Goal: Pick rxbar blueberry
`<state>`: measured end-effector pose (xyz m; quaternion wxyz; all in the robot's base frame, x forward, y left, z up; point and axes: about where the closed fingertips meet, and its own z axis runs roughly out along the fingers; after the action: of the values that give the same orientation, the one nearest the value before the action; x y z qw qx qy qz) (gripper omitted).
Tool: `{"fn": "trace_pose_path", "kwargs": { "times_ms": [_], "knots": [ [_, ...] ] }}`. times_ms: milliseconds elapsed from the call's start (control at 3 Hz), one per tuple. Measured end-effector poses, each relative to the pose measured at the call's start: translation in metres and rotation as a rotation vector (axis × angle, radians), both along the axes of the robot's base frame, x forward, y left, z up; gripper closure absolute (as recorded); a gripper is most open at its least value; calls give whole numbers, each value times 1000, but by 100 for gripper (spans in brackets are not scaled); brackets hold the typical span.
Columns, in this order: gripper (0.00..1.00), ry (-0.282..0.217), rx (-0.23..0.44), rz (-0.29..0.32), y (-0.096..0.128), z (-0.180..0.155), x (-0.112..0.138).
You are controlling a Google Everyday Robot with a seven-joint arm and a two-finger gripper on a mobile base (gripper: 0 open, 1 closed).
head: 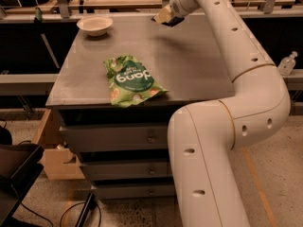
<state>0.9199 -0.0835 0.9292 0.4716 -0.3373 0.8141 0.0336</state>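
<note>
Matte grey tabletop [199, 70] bears crinkled green bag [132, 82], hand [164, 17] above far edge.

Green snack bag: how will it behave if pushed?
Green bag looks puffy and crinkled: probably light, floppy, deforming before sliding. It lies at the table's front edge, so a forward push could drop it. End effector is at the far edge, apart from it.

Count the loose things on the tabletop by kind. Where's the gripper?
Green bag: 1
White bowl: 1
Total: 2
The gripper hangs over the far edge of the table, right of the bowl.
</note>
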Motion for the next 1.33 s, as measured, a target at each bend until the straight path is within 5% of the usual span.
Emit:
{"fn": "trace_pose_path", "kwargs": {
  "times_ms": [667, 1333],
  "knots": [
    [100, -19, 52, 10, 43, 8, 10],
    [100, -27, 53, 30, 61, 8, 12]
  ]
}}
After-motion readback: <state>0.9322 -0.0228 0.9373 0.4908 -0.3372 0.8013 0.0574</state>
